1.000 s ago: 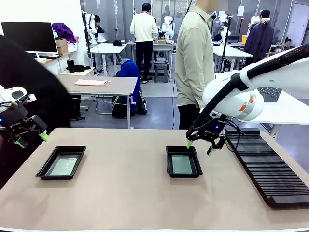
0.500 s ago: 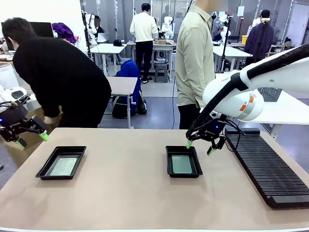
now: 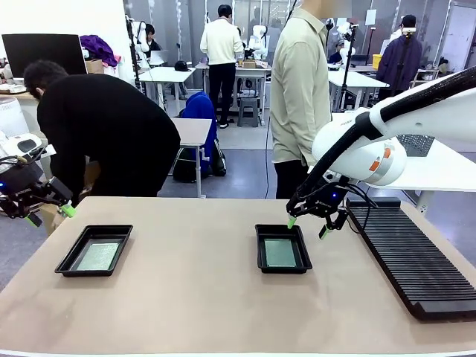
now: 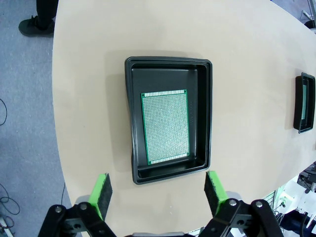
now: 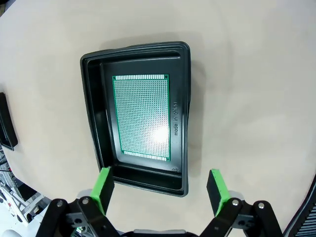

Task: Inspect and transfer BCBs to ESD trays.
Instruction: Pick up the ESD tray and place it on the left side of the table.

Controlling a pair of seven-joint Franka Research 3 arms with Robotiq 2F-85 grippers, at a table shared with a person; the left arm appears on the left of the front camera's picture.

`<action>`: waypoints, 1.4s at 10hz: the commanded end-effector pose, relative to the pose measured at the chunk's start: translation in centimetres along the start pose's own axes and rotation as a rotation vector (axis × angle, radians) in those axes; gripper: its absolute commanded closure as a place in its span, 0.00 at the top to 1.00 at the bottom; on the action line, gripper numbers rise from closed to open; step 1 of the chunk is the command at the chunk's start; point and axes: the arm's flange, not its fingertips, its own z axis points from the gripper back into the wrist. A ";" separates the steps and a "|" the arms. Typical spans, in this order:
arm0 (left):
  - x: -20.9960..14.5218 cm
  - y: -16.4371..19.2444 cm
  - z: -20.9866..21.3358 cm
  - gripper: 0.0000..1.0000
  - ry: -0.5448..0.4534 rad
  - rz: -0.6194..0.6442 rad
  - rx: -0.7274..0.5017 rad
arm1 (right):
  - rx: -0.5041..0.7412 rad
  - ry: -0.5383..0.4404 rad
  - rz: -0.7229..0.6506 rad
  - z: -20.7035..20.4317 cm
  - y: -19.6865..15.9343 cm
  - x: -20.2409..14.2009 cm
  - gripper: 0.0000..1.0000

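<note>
Both my grippers hang spread and empty, each above a tray that holds one board.

My left gripper (image 3: pixel 49 216) hovers off the table's (image 3: pixel 193 297) left far corner, beyond the left ESD tray (image 3: pixel 73 259); its BCB (image 4: pixel 165 127) lies flat on the floor, nearer one long wall, with bare floor at both ends. My right gripper (image 3: pixel 308 227) hangs over the far right corner of the right ESD tray (image 3: pixel 259 253), whose BCB (image 5: pixel 140 114) also lies flat inside the rim. Wide bare tan tabletop separates the trays. The ribbed black rack (image 3: pixel 405 256) runs along the right edge, near my right arm. A person in black (image 3: pixel 104 134) bends just past the left far edge, apparently close to my left gripper.
</note>
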 end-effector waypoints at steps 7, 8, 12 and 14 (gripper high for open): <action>-0.5 -11.3 3.7 1.00 0.020 0.018 0.073 | 0.254 -0.022 -0.019 3.7 -7.2 -2.5 1.00; -0.4 -13.4 3.8 1.00 0.038 0.008 0.087 | 0.288 -0.032 -0.022 4.2 -8.5 -2.8 1.00; 0.5 -21.8 3.1 1.00 0.066 0.016 0.163 | 0.411 -0.069 0.018 5.8 -12.8 -4.1 1.00; 1.3 -25.4 2.3 1.00 0.086 0.021 0.193 | 0.444 -0.081 0.015 6.2 -14.7 -4.4 1.00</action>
